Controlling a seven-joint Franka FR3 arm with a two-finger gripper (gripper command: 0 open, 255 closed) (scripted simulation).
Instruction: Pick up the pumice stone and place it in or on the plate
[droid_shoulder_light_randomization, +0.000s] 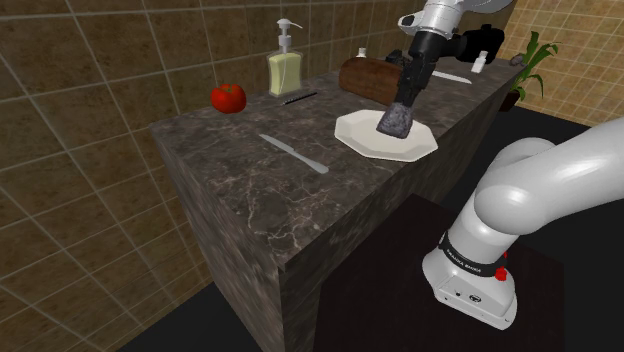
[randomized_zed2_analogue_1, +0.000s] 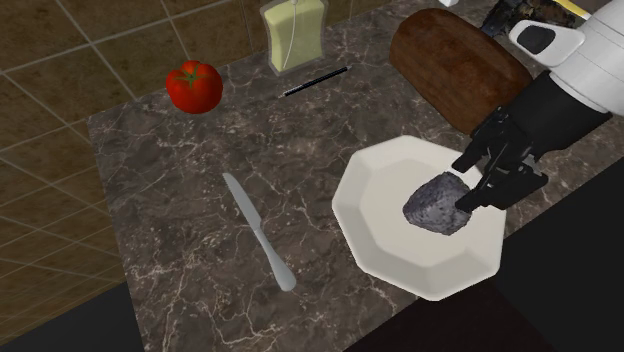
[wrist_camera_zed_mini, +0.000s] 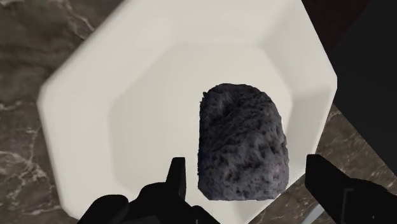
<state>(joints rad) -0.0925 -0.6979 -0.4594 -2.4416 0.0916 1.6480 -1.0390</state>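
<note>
A dark grey, rough pumice stone (droid_shoulder_light_randomization: 394, 123) (randomized_zed2_analogue_1: 437, 204) (wrist_camera_zed_mini: 242, 145) lies on the white eight-sided plate (droid_shoulder_light_randomization: 366, 140) (randomized_zed2_analogue_1: 385, 190) (wrist_camera_zed_mini: 127, 83), toward the plate's side nearest the counter's edge. My black gripper (droid_shoulder_light_randomization: 401, 108) (randomized_zed2_analogue_1: 478, 180) (wrist_camera_zed_mini: 245, 170) hangs just above it, tilted. In the wrist view the fingers (wrist_camera_zed_mini: 176, 175) stand on either side of the stone with a gap at each side, so the gripper is open and the stone is not clasped.
On the dark marble counter (droid_shoulder_light_randomization: 240, 200) lie a table knife (droid_shoulder_light_randomization: 293, 153) (randomized_zed2_analogue_1: 258, 245), a black pen (droid_shoulder_light_randomization: 300, 97) and a red tomato (droid_shoulder_light_randomization: 228, 97). A soap dispenser (droid_shoulder_light_randomization: 284, 70) stands by the tiled wall; a brown loaf (droid_shoulder_light_randomization: 368, 77) (randomized_zed2_analogue_1: 455, 65) sits right behind the plate.
</note>
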